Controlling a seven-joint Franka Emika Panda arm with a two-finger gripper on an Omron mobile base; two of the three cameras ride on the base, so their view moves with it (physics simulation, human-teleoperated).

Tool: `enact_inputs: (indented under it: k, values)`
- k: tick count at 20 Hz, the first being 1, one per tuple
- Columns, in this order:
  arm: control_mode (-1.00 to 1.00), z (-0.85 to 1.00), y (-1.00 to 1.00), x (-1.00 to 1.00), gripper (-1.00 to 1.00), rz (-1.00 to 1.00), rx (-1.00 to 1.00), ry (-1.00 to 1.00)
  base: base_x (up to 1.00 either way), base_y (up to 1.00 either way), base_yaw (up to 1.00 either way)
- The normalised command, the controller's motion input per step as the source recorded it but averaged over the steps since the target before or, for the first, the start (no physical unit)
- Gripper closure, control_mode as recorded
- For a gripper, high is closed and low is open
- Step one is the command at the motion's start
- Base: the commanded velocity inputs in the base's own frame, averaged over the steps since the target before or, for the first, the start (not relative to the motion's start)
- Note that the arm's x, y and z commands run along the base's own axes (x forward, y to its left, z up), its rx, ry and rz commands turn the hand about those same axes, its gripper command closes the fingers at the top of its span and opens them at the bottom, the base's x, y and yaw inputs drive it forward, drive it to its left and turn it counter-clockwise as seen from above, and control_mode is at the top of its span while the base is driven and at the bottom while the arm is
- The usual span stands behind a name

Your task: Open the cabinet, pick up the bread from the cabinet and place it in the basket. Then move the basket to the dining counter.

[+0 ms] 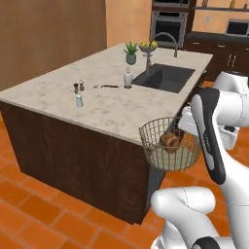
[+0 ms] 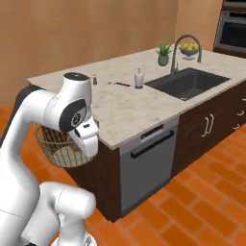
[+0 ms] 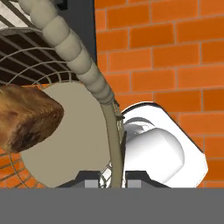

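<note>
Basket (image 1: pixel 170 146) of tan wire mesh hangs in the air just off the near right corner of the table (image 1: pixel 58 92), rim near the height of the table edge, not resting on it; bread (image 1: pixel 170 142) sits inside on the pale flat bottom; in the hand view the bread (image 3: pixel 26 117) lies left of centre on the basket's pale base; claw (image 3: pixel 113 179) is clamped on the basket rim, the thin wire wall running up between the two fingertips (image 3: pixel 89 178) which stand close together; in the right base view the basket (image 2: pixel 55 144) shows partly behind the white arm, left of the table's dark wood base; table is a beige marbled top with a dark sink (image 1: pixel 165 78) and an arched faucet (image 1: pixel 163 41) on its far right side; soap bottle (image 1: pixel 127 78) stands just left of the sink; small shakers (image 1: pixel 79 87) stand nearer the left; potted plant (image 1: pixel 131 52) and fruit bowl (image 1: pixel 149 46) at the far edge; floor (image 1: pixel 48 209) is orange brick tile.
</note>
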Motion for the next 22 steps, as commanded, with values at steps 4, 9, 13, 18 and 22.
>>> enact_inputs:
  k: [4,9,13,18,22]
  values:
    - [1.0,0.0,0.0,0.0,1.0,0.0,0.0,0.0,0.14,0.96,-0.51]
    - [1.0,0.0,0.0,0.0,1.0,0.0,0.0,0.0,0.42,0.92,-0.51]
    - [1.0,0.0,0.0,0.0,1.0,0.0,0.0,0.0,0.38,0.98,-0.53]
    - [1.0,0.0,0.0,0.0,1.0,0.0,0.0,0.0,0.3,0.95,-0.57]
    - [1.0,0.0,0.0,0.0,1.0,0.0,0.0,0.0,0.29,0.86,-0.58]
